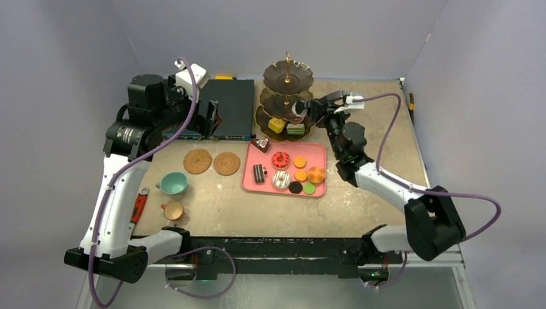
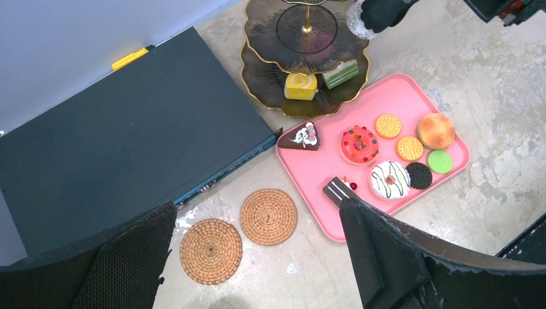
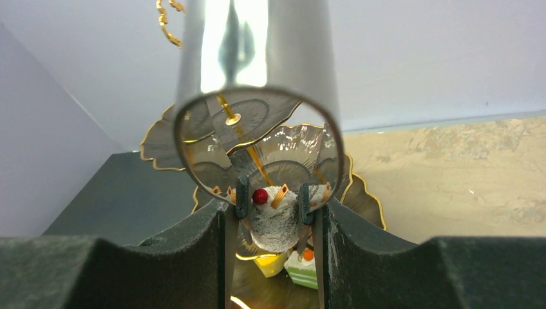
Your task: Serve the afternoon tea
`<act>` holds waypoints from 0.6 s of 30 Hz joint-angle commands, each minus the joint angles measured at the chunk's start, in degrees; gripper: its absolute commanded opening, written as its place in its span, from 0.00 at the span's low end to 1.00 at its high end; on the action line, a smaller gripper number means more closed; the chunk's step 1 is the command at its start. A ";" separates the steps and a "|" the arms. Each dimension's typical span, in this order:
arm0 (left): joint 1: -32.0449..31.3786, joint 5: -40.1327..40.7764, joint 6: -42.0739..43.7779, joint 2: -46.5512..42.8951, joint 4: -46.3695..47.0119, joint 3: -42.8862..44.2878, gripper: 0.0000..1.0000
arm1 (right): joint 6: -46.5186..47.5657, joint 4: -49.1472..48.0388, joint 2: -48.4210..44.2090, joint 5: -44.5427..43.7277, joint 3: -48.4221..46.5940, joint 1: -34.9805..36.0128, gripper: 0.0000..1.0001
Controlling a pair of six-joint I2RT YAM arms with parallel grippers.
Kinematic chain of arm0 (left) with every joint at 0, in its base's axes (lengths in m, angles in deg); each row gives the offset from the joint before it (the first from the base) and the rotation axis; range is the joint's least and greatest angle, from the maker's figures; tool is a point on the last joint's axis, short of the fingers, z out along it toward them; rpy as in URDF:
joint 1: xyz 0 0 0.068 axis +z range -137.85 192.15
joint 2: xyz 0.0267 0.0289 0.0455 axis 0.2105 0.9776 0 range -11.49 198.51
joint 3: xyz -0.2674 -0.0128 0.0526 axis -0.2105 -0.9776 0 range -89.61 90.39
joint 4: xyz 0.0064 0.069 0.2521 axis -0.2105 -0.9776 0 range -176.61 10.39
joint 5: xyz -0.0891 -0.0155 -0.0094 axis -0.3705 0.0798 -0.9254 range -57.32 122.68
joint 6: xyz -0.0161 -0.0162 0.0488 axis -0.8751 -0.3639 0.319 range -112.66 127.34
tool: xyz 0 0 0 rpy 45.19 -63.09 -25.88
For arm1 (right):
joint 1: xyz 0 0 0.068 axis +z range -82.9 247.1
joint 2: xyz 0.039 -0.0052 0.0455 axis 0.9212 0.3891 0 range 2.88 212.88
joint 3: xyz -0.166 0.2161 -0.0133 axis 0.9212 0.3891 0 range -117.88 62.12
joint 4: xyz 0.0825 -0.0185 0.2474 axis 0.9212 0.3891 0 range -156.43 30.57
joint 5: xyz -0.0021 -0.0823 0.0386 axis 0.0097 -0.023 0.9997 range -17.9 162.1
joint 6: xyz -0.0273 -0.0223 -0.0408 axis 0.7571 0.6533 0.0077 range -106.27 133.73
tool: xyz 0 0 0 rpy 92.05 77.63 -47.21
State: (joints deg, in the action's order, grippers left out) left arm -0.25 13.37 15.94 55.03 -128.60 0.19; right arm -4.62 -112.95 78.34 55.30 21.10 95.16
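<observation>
Tongs of silver metal (image 3: 257,45), clamped in right end effector (image 3: 273,264), pinch white cherry-topped cupcake (image 3: 273,225) at dark scalloped stand (image 3: 158,149); left end effector (image 2: 257,270) gapes empty.

Robotics lab, grey partition walls (image 1: 360,32), scuffed table (image 1: 360,199), network switch (image 1: 235,106)

Overhead view of a worn beige tabletop (image 1: 360,187) with 2 robot arms. The right gripper (image 1: 317,101) reaches the middle tier of a dark scalloped 3-tier stand with a gold rod (image 1: 288,76), a small pale toy cake (image 1: 296,112) at its tips. A yellow cake (image 1: 276,125) and a green cake (image 1: 295,129) sit on the bottom tier. In front lies a pink rectangular tray (image 1: 317,149) of toy sweets (image 1: 281,160). Left of it are 2 round brown woven coasters (image 1: 197,161), then a teal cup (image 1: 172,183) and a smaller tan cup (image 1: 173,210). The left gripper (image 1: 211,121) hangs over a flat dark box (image 1: 235,106).
</observation>
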 commanded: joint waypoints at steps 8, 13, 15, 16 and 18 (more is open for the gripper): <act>0.27 -1.51 0.26 -0.88 0.57 0.31 0.99 | 1.51 -7.14 9.81 1.37 -7.84 -0.97 0.34; 0.25 -1.56 0.60 -0.87 0.74 0.23 0.99 | 2.84 -7.70 11.07 1.55 -8.72 -0.98 0.42; 0.21 -1.52 0.69 -0.87 0.76 0.16 0.99 | 3.70 -7.81 10.99 1.66 -8.77 -0.98 0.46; 0.21 -1.52 0.75 -0.87 0.74 0.00 0.99 | 3.94 -7.91 10.68 1.68 -8.74 -0.98 0.48; 0.24 -1.50 0.87 -0.95 0.74 -0.21 0.99 | 4.90 -8.79 9.64 0.85 -8.08 -0.96 0.53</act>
State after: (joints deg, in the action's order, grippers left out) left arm -0.25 12.74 15.96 55.01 -128.58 0.17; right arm -2.63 -116.55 90.25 56.61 15.09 94.41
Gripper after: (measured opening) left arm 0.992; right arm 0.496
